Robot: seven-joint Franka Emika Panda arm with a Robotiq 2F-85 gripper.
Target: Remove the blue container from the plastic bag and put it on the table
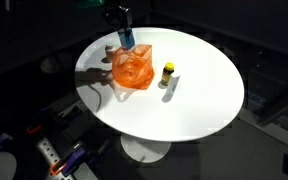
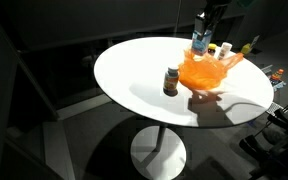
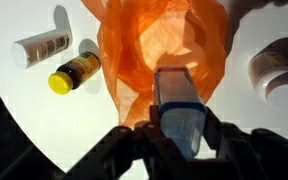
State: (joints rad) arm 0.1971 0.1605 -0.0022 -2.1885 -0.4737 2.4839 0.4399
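Observation:
The blue container [image 3: 178, 108] is a translucent blue box held between my gripper's [image 3: 181, 138] fingers in the wrist view. It hangs above the crumpled orange plastic bag [image 3: 149, 50] on the round white table [image 1: 199, 95]. In both exterior views the gripper [image 1: 123, 22] [image 2: 203, 24] holds the blue container [image 1: 126, 39] [image 2: 200, 42] just above the far edge of the bag [image 1: 134, 70] [image 2: 204, 70].
A small brown bottle with a yellow cap [image 1: 167, 73] [image 2: 171, 80] [image 3: 72, 73] stands beside the bag. A white cylinder [image 3: 42, 46] stands near it, and another white container [image 3: 276, 68] is on the bag's opposite side. Small items [image 2: 227, 49] sit behind the bag.

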